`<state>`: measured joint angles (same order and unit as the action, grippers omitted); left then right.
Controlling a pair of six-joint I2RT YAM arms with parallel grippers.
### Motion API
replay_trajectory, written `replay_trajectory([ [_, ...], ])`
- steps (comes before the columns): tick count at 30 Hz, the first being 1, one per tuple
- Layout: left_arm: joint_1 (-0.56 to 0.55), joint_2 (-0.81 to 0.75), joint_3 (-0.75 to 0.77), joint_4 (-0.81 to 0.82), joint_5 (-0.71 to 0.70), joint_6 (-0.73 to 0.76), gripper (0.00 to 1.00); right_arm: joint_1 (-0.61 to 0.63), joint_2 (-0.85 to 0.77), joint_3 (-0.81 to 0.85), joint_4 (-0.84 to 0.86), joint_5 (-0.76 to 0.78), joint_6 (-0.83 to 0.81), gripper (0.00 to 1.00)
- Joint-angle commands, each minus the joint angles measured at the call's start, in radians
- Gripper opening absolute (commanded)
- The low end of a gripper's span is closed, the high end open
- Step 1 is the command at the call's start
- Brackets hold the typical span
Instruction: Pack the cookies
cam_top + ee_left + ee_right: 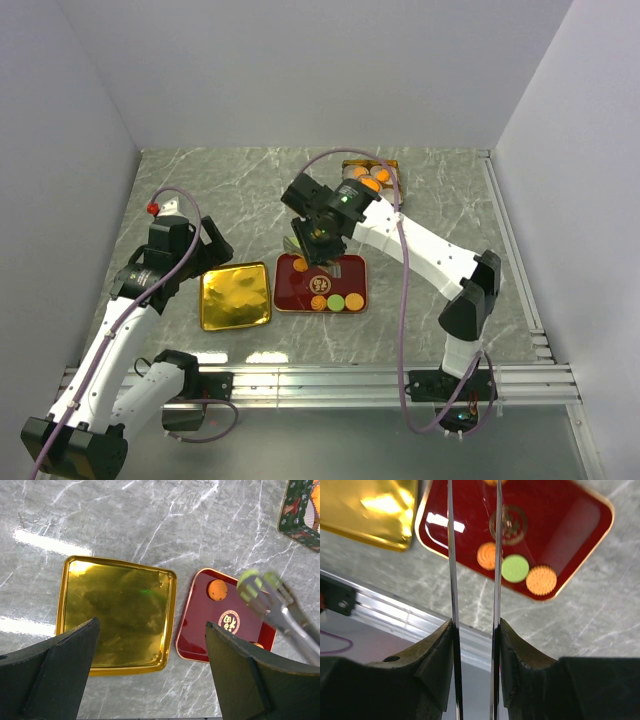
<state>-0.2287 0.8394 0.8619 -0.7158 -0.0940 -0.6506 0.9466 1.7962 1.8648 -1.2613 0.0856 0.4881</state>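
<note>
— Entered what at the left?
— Entered left hand, splayed wide and empty, over bare gold tray on the surface.
— And rightward?
— Listed red tray just beside, with at least four cookies inside, orange and green. Listed right hand above it, clamped on tongs, tips apart, seemingly empty. Noted more cookies in far tin. Judged packing partly done, transfers left.
</note>
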Motion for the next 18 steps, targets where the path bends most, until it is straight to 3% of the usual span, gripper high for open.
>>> replay_trajectory([
  [1,0.0,-0.01,0.005,0.019,-0.012,-0.006,0.92,-0.035,0.052,0.124,-0.049,0.022,-0.04,0.38],
  [9,0.002,-0.02,0.006,0.016,-0.026,-0.012,0.93,-0.149,0.207,0.462,-0.124,-0.021,-0.074,0.38],
  [18,0.002,-0.03,0.008,0.012,-0.041,-0.017,0.93,-0.368,0.195,0.445,-0.089,-0.076,-0.12,0.38],
])
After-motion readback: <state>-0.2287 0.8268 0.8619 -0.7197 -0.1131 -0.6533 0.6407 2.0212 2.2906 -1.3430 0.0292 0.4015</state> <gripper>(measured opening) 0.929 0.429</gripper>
